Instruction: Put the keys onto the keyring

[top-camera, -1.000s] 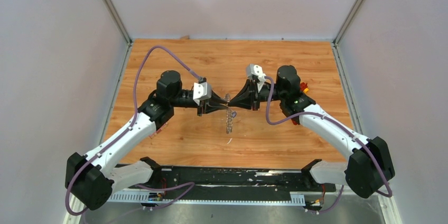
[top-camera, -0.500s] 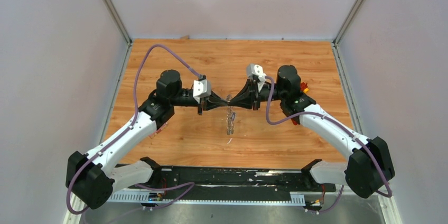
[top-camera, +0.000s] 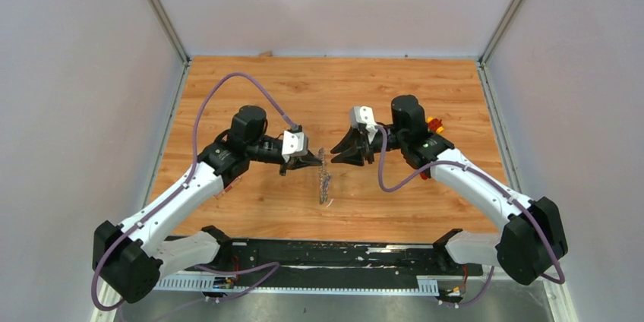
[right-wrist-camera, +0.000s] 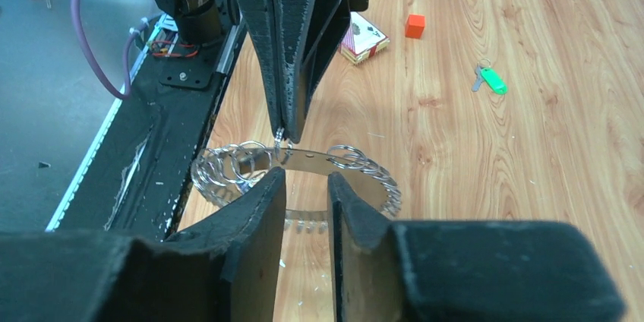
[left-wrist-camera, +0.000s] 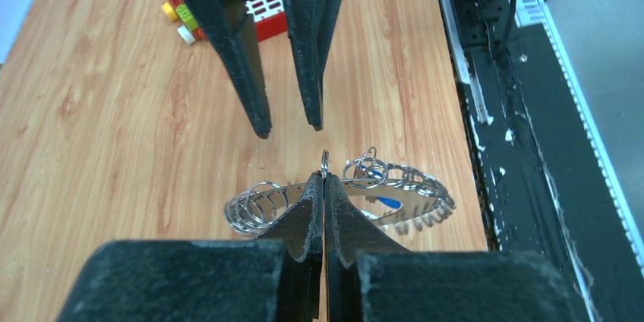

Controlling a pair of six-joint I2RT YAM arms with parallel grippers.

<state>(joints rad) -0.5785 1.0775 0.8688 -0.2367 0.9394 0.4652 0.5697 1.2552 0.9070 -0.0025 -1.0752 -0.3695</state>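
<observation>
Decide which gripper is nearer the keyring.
Left. The left gripper is shut on the keyring at its rim; the right gripper is open just across from it, not touching.

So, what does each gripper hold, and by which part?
The left gripper pinches the keyring by a small loop at its top; right gripper is open, holding nothing.

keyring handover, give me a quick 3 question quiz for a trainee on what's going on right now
1. True or false: the right gripper is shut on the keyring.
2. Multiple choice: the green key is A) lying on the table, B) threaded on the keyring, C) held in the right gripper.
3. Short answer: which gripper holds the keyring?

Key: 1 false, its jaws stand apart, clear of the ring. 2 A. 3 the left gripper, pinched shut on a small ring at the top.
</observation>
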